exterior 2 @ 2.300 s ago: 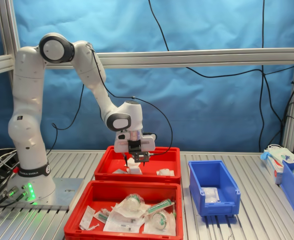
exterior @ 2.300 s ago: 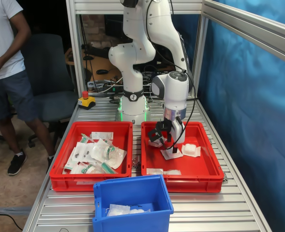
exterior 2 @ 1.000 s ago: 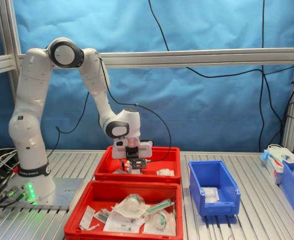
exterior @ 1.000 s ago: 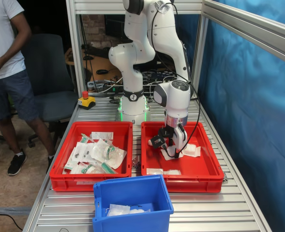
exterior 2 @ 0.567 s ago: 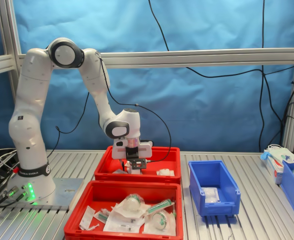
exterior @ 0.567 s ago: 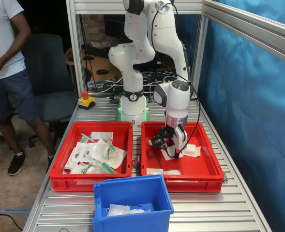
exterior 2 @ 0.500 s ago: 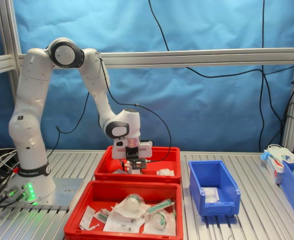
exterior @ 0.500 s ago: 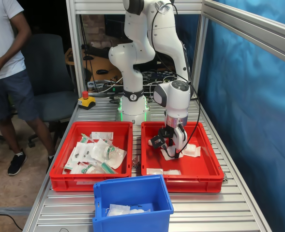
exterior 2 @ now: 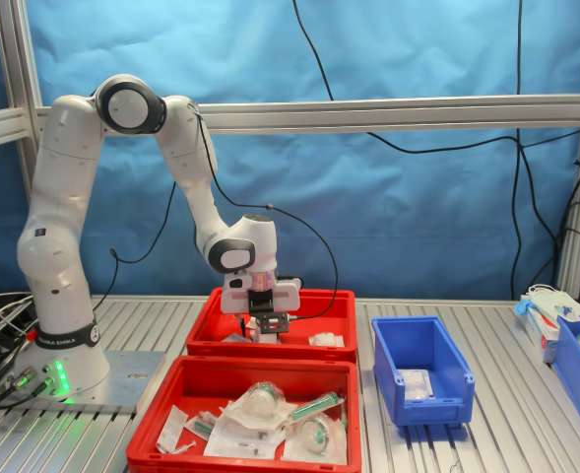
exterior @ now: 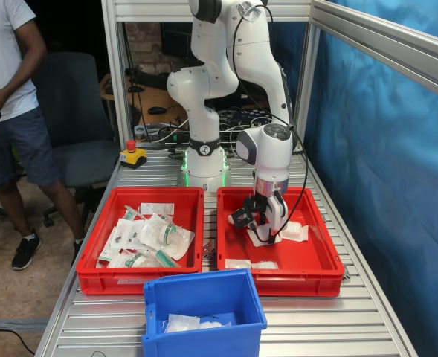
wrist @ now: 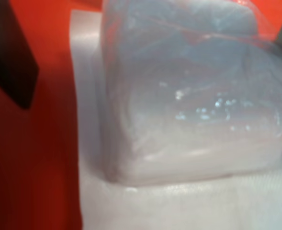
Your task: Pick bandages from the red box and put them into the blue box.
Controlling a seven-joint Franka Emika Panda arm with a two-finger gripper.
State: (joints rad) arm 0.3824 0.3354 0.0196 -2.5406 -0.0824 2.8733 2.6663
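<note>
The gripper is down in the red box, the bandage directly beneath it (filling the wrist view). The fingers have not closed on it.

White padded bandages lie in the red box; the blue box holds more.

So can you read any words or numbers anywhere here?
"FRANKA EMIKA": that is likely what the black band round the arm's base says in the second exterior view, but it is too small to be sure.
Round badge on the base: a logo, no letters readable.
Green print on the pouches: too small to read.
Bandage wrapper: no print visible.
</note>
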